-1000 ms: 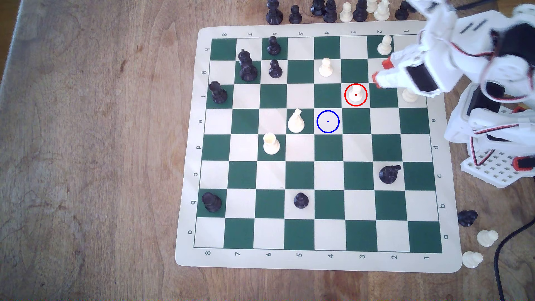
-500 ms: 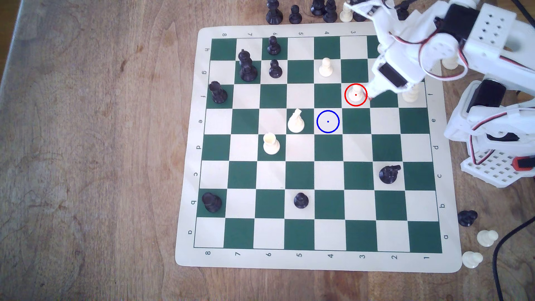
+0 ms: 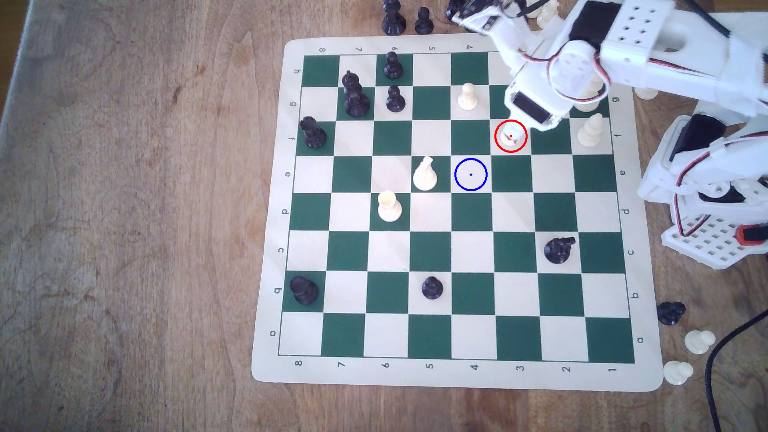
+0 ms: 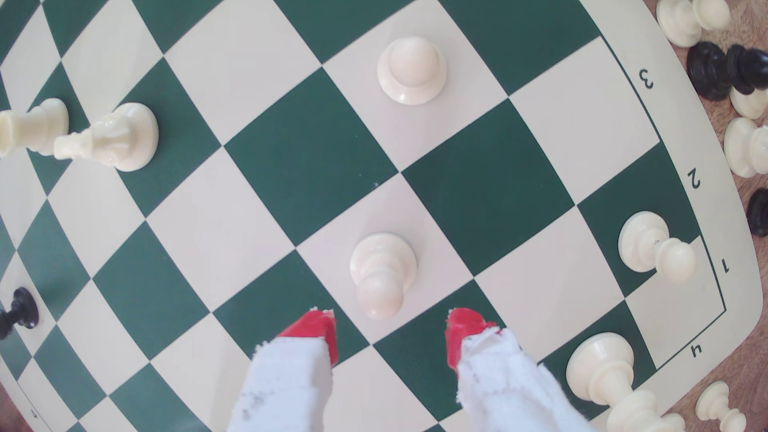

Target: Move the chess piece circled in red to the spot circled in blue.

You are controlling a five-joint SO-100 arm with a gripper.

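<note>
Worn brown wooden tabletop [image 3: 124, 249] — grainy, stained, brightly lit.

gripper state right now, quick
gripper: open, holding nothing; its red fingertips stand apart just short of the circled white pawn, not touching it.

board border [image 3: 457, 376]: files 8–1 printed along edges, ranks a–h on sides.
</note>
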